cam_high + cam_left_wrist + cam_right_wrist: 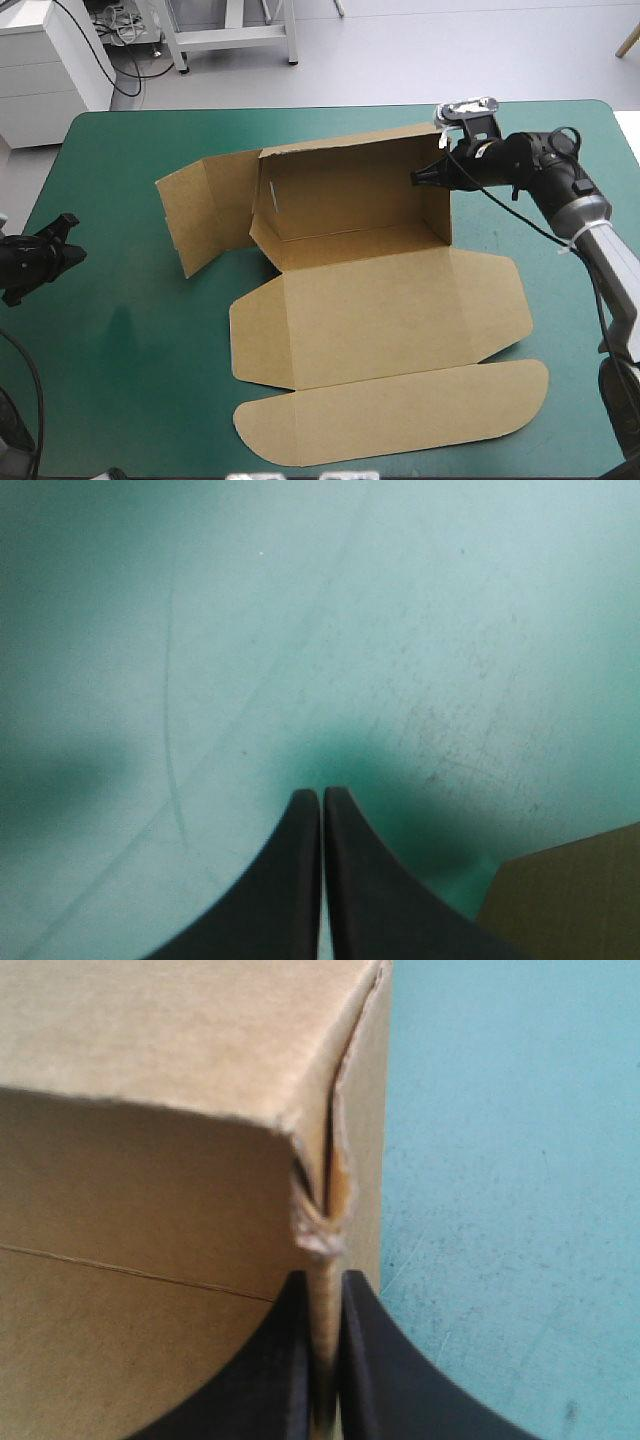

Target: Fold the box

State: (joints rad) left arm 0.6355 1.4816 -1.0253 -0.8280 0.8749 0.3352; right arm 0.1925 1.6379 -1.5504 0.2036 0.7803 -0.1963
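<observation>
right gripper point(320, 1278) clamped on the box point(380, 300) wall's upper corner; left gripper point(321, 793) closed, empty, over the teal-green cover point(300, 630).

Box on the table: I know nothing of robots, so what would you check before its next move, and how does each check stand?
1. Right tool shut on the box: ok.
2. Board sound at that grip: not ok, the corner is frayed.
3. Left tool clear of the box: ok, shut over bare cover.
4. Left flap tucked in: not ok, it stands splayed outward.
5. Lid lying flat: ok.
</observation>
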